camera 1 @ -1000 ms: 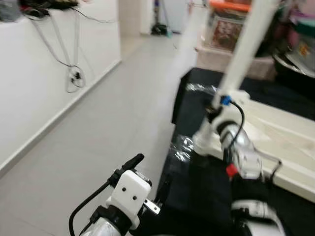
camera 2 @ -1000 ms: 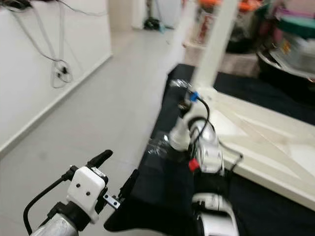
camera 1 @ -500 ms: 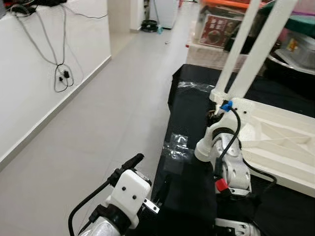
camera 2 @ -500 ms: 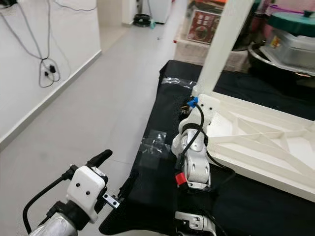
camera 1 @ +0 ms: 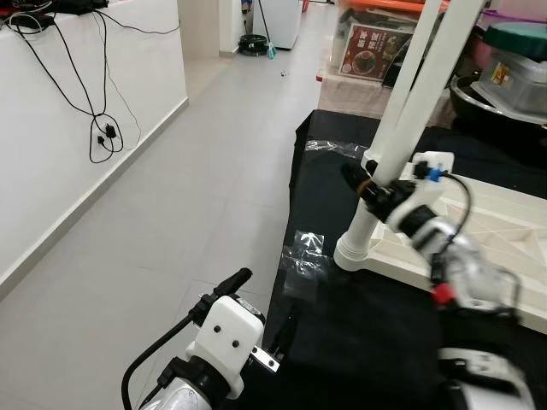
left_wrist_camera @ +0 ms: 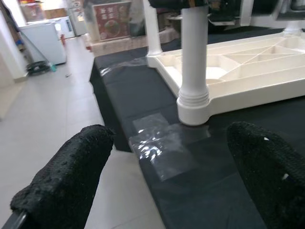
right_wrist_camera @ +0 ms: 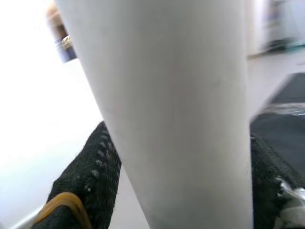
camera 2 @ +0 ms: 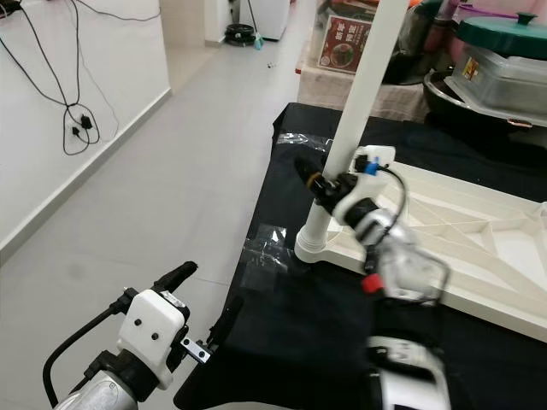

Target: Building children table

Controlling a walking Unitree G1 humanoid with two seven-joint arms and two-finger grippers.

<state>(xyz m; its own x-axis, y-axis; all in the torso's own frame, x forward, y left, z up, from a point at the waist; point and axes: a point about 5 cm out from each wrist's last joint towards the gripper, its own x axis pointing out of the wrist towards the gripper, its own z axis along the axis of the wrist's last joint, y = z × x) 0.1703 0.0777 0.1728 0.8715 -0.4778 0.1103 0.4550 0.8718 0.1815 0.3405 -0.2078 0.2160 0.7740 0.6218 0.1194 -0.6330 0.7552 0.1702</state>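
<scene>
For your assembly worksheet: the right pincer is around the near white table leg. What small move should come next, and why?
Probably grip the table leg, then twist or press it down: the right pincer is open around it, and its base collar sits in the upturned tabletop corner socket.

A home; tiled hallway floor [camera 1: 197, 196]; stored cooking pot [camera 2: 500, 51].

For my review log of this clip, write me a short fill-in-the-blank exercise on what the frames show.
1. The right gripper is open around a white table ___.
2. The upturned table top lies on a ___ cloth.
3. The left gripper is ___, holding nothing.
4. Clear ___ sticks the cloth's edge down.

Missing words: leg; black; open; tape
</scene>
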